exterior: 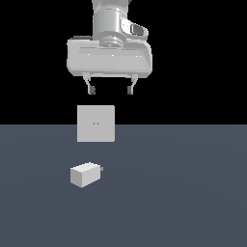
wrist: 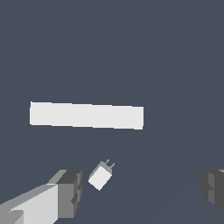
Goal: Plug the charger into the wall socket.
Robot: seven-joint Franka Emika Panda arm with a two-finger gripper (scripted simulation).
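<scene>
1. The grey metal pincer (exterior: 110, 89) of the arm hangs high above the dark blue-grey worktop (exterior: 193, 193). Its two fingers are spread wide and hold nothing.

2. The small off-white boxy charger (exterior: 85, 174) lies on the worktop, well below the pincer and apart from it. In the wrist view the charger (wrist: 100, 176) shows between the two fingers, much nearer to one fingertip (wrist: 70, 192) than to the other.

3. Its two thin prongs (exterior: 101, 169) point sideways, toward the exterior view's right and a little toward the socket. They are not aimed straight at the plate.

4. The flat white square wall socket (exterior: 96, 123) stands upright on the worktop, below the pincer and beyond the charger, with two tiny orange slots (exterior: 96, 123) at its centre. In the wrist view the wall socket (wrist: 86, 115) shows only as a narrow white band.

5. I judge that the step in hand is the approach for the grasp; nothing is gripped yet.

6. To do it well, the pincer should first be centred over the block, then turned so that the fingers meet its two flat sides, not the prong face.

7. The descent should be straight and slow, so that a finger does not push the block away.

8. The grasp should leave the prongs free, because later they must be turned toward the slots.
</scene>
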